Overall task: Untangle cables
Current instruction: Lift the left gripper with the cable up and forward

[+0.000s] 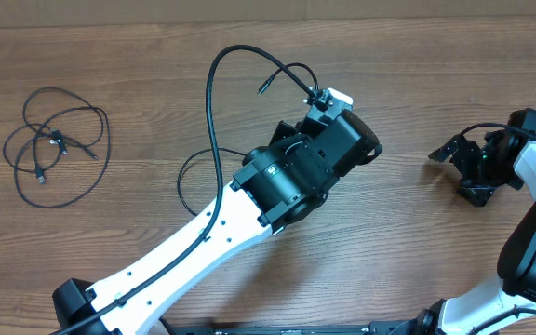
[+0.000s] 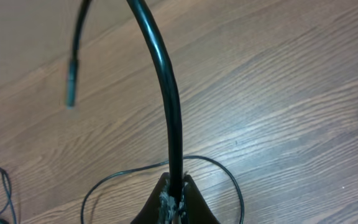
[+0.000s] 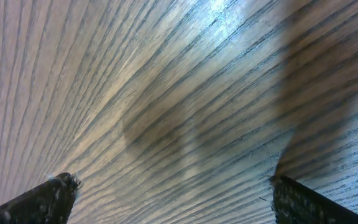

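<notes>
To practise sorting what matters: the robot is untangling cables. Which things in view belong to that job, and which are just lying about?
Job: cable lifted in the shut left fingers; tangled cables at left; thin loop beneath the left arm.
Not the job: wooden table; open right fingers, holding nothing.

My left arm is a white shell ending in a bulky black wrist housing; my right pincer has dark, rough-tipped fingers.
</notes>
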Controlling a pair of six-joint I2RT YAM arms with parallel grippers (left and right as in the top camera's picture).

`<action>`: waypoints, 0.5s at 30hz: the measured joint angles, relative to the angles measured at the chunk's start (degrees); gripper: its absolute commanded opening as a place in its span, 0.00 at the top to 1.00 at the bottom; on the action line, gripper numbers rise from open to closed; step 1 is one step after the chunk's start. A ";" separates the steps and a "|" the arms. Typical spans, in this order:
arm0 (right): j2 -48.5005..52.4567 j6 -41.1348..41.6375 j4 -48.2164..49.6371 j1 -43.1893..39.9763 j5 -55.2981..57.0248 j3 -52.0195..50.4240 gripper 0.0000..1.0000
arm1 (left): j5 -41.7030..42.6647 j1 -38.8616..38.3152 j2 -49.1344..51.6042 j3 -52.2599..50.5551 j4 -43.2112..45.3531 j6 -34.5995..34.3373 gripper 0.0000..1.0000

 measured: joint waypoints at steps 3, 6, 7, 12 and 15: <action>-0.02 0.02 -0.04 0.00 0.00 0.00 0.00 | 0.24 0.31 1.38 0.00 0.59 -0.44 0.96; -0.02 0.00 0.00 0.00 0.00 0.00 0.00 | 0.28 1.03 4.83 0.00 1.44 -1.44 0.96; -0.02 0.02 0.00 0.00 0.00 0.00 0.00 | 0.42 1.29 6.32 0.00 1.70 -1.70 0.96; -0.02 0.00 -0.02 0.00 0.00 0.00 0.00 | 1.79 3.02 13.75 -0.02 3.17 -3.19 0.96; 0.00 0.00 0.00 0.00 0.00 0.00 0.00 | 4.76 4.00 16.72 -0.02 3.23 -3.74 0.96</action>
